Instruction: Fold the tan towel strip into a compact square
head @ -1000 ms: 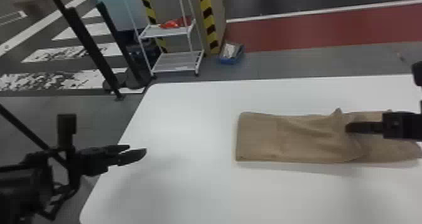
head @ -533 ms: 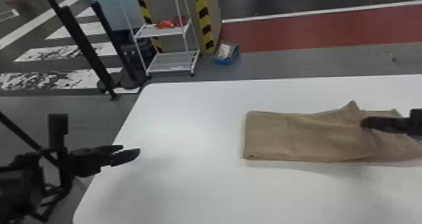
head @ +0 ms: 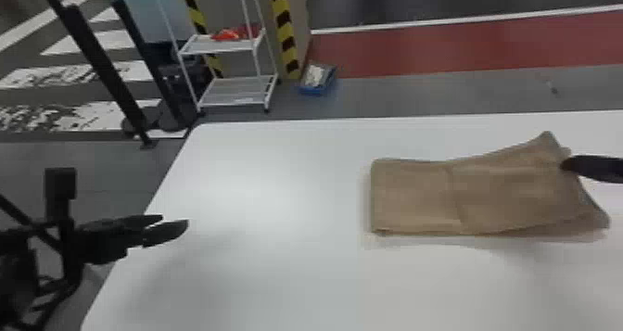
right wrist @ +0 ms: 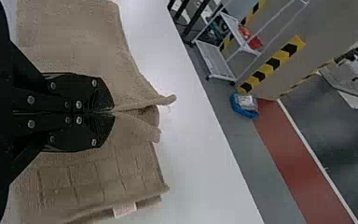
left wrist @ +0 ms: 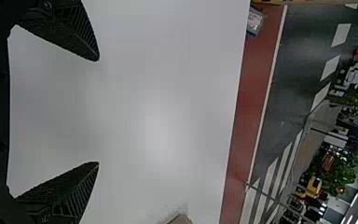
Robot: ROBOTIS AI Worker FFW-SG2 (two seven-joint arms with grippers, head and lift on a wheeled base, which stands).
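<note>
Well, the right gripper (head: 569,164) had closed on the tan towel strip (head: 510,191); the left gripper (head: 173,221) gaped wide, empty.

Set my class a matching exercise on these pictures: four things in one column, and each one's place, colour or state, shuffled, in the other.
Things
1. Towel
2. Left gripper
3. Right gripper
4. Blue bin

Places, colours, states
A. Shut on a bit of cloth
B. Down on the floor, beyond the far edge of the table
C. Open, holding nothing
D. Tan, with a raised part

Right pairs
1-D
2-C
3-A
4-B
</note>
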